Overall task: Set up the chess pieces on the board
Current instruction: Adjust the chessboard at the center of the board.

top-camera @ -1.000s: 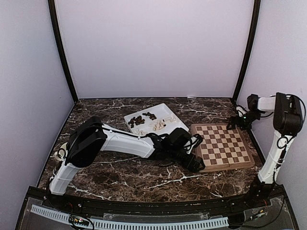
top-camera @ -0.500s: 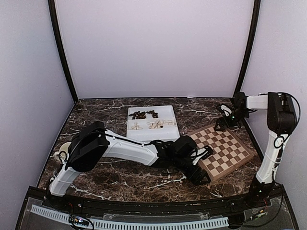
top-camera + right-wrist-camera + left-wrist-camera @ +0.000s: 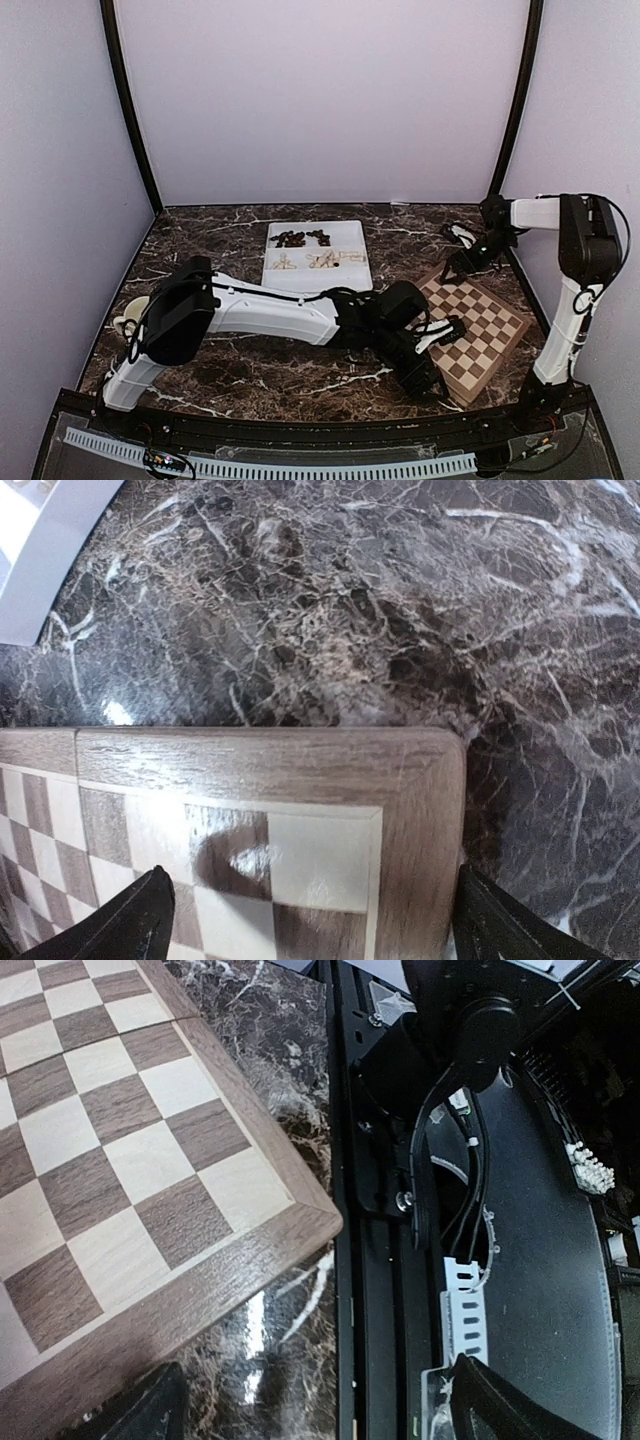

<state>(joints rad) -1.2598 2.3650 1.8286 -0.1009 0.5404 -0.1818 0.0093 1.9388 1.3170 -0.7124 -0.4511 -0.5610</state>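
From above, the board (image 3: 478, 322) lies skewed, with one corner pointing towards me. The chess pieces (image 3: 300, 239) are all heaped in the white tray (image 3: 318, 281) off the board's far-left side, and no square holds one. My left gripper (image 3: 437, 345) is at the board's near-left edge and my right gripper (image 3: 462, 256) at its far corner. I judge the right one nearer to the tray.

Left wrist: the fingers (image 3: 140, 1410) are spread wide and empty, with a board corner just ahead.

Right wrist: the fingers (image 3: 135, 920) are wide and empty over the board's corner.
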